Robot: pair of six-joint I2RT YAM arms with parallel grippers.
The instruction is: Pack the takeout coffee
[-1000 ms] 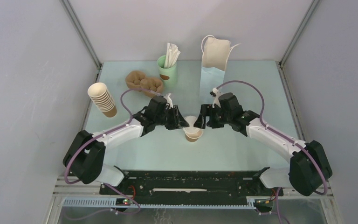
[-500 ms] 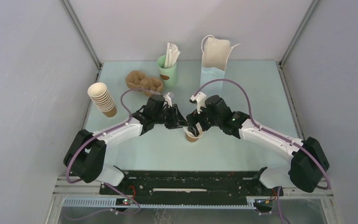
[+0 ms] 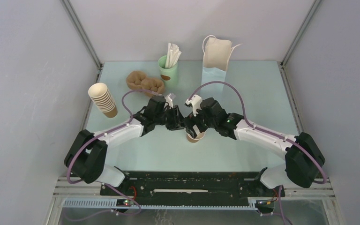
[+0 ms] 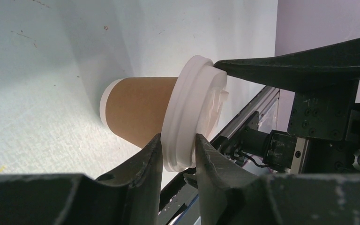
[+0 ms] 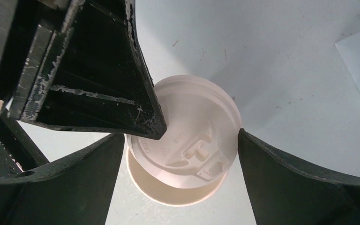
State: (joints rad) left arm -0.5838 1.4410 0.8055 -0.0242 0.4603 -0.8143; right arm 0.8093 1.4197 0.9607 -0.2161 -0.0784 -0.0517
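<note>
So the left gripper (image 4: 178, 146) is narrowed right down on the rim of the white lid (image 4: 193, 110), pinching it on top of the takeout coffee (image 4: 136, 110). That cup stands mid-table between the two arms, well apart from the paper bag (image 3: 214, 61) at the back. The lid looks cocked to me (cup rim peeks out on one side in the right wrist view). The right gripper (image 5: 180, 152) hangs wide open, straddling the lid. I'd level the lid first, then press straight down evenly so it snaps on without crushing the cup.
</note>
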